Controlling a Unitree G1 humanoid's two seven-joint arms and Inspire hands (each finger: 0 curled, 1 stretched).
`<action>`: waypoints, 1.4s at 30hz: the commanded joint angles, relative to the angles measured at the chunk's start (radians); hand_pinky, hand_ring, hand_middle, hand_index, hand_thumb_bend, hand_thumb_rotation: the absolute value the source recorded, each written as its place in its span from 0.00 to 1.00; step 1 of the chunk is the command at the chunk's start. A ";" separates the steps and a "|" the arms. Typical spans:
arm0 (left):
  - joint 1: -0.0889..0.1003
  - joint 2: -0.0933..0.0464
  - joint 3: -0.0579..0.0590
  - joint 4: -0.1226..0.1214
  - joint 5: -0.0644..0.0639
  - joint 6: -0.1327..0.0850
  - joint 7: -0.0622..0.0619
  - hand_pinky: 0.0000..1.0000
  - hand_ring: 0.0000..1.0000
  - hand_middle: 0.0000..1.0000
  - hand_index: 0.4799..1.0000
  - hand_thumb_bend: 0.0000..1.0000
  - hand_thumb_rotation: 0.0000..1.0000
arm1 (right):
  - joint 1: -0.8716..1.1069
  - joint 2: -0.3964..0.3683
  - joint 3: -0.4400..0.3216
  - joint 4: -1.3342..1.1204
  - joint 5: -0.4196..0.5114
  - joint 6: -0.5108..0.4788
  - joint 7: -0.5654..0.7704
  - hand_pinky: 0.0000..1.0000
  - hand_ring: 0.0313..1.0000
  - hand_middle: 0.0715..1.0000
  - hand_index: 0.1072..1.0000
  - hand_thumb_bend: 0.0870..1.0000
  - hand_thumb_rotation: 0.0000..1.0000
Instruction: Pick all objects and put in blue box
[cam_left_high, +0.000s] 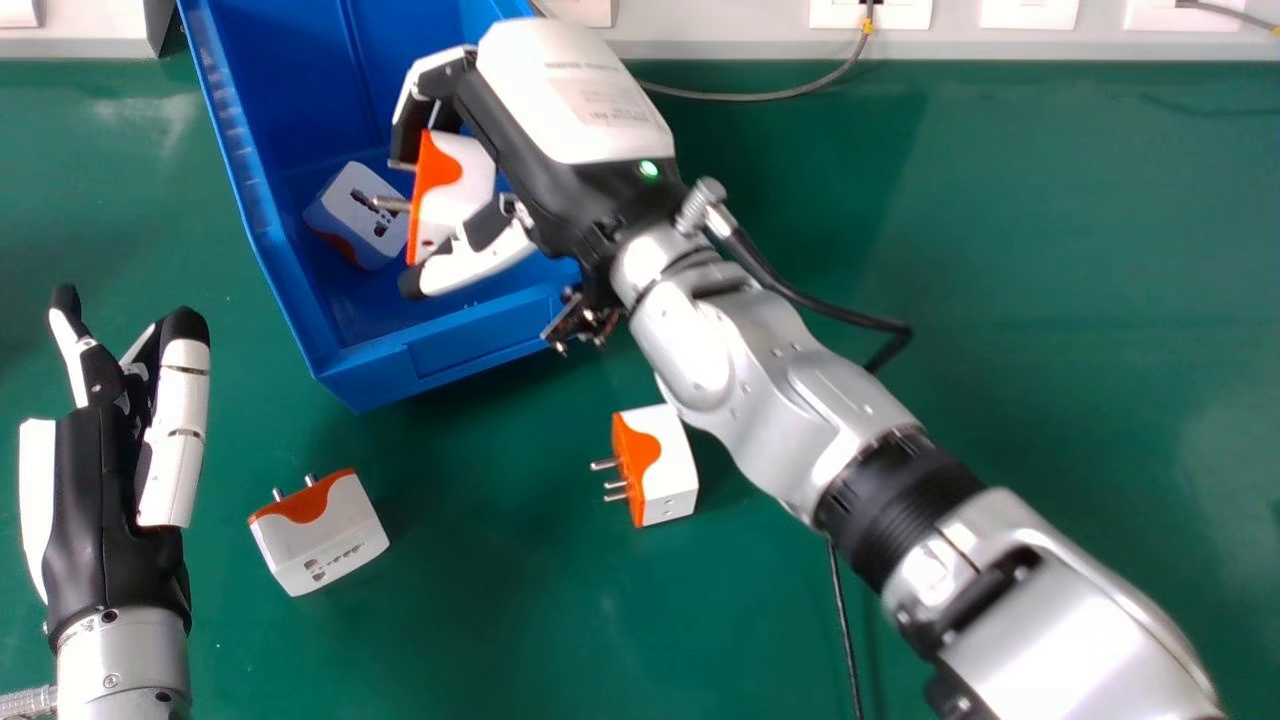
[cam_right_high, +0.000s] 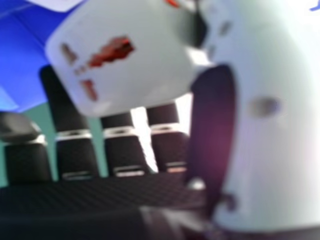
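Fingers and thumb of our right hand (cam_left_high: 575, 110) were curled round a white-and-orange plug (cam_left_high: 460, 190); we held it over the blue box (cam_left_high: 470, 345), where a second plug (cam_left_high: 365, 210) lay; outside, on the green table (cam_left_high: 480, 620), we had a third plug (cam_left_high: 325, 535) and a fourth (cam_left_high: 668, 465); our left hand (cam_left_high: 100, 500) was at the view's left, fingers loosely extended.

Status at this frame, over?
Right hand: gripping white-and-orange plug adapter over blue plastic box. Left hand: open, idle at green table's left. Two more adapters on table. Nothing seen blocking the drop.
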 joint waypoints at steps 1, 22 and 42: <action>0.007 -0.007 -0.002 -0.038 0.008 -0.005 0.008 0.84 0.91 0.87 0.81 0.46 0.83 | -0.095 0.034 -0.001 0.034 0.017 0.012 -0.018 0.17 0.21 0.29 0.41 0.44 0.15; 0.069 -0.052 -0.035 -0.133 0.013 0.030 0.008 0.84 0.91 0.87 0.81 0.46 0.83 | -0.355 0.142 0.038 0.328 0.049 0.161 0.093 0.20 0.22 0.33 0.44 0.46 0.07; 0.098 -0.077 -0.066 -0.164 0.045 0.022 0.024 0.83 0.90 0.87 0.79 0.49 0.82 | -0.342 0.173 0.044 0.324 0.087 0.166 0.082 0.23 0.33 0.40 0.48 0.46 0.01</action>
